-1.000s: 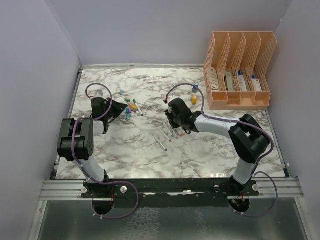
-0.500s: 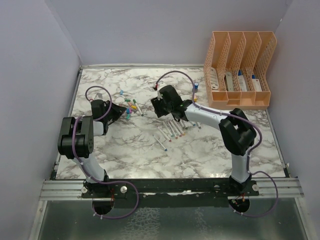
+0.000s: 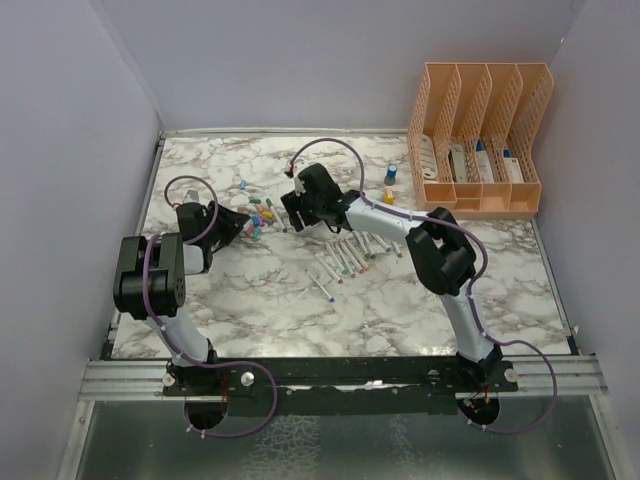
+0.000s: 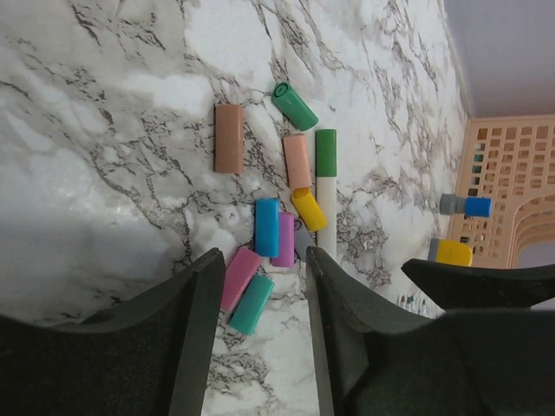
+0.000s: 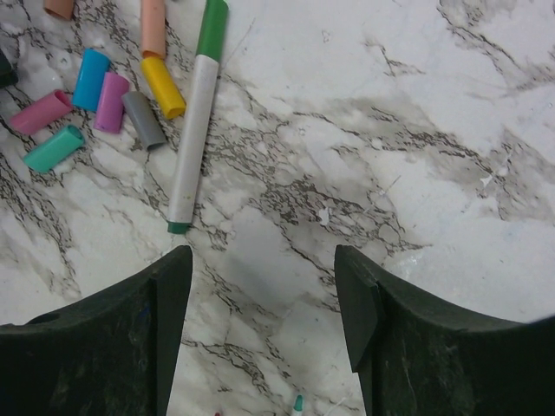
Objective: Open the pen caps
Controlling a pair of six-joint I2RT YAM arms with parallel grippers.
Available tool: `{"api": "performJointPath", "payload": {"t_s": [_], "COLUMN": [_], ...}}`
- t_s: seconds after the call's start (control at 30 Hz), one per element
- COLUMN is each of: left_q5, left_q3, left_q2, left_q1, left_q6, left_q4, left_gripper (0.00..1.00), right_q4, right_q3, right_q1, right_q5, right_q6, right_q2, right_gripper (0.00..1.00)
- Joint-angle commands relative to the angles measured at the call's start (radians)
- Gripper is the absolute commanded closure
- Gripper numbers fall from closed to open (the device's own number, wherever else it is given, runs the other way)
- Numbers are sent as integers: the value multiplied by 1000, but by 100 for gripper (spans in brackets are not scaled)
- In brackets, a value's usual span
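The left claw (image 4: pixel 263 260) stands released, jaws apart and nothing clamped. The pink cap (image 4: pixel 240 277) and teal cap (image 4: pixel 252 304) lie loose on the counter (image 4: pixel 104 217) between its fingers (image 4: pixel 195 329) (the pink one just beside the finger at 8 o'clock). In that wrist view the other caps (image 3: pixel 258 214) spread toward 12 o'clock: blue, purple, grey, yellow, peach, brown and green, close together, some touching. A pen (image 4: pixel 326 208) with its green cap on lies alongside the peach and yellow ones. The right claw (image 5: pixel 263 269) is released too, empty over bare marble. From it the capped pen lies at 11 o'clock and the loose caps at 10 o'clock. Seen from above, the caps sit between the two claws, and a row of pens (image 3: pixel 345 258) lies at 4 o'clock of the right claw.
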Motion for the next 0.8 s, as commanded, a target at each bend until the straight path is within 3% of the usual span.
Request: {"api": "performJointPath", "payload": {"t_s": [0.0,0.3,0.77], "left_q5": [14,27,77], "left_q3": [-33,-73,-78], "left_q2": [-99,-256,-360], "left_q1": [26,51,81], "left_q6": [-1,8,-24], "left_q4": [17,10,-7], "left_gripper": [52,8,7], "right_q4": [-32,-76,-102], "right_q3": [80,204,275], "right_q1": [19,39,56], "right_q5": [-42,-56,-81], "right_q6": [-19,-33,-36], "right_q2": [50,150,232], "right_gripper": [34,34,37]}}
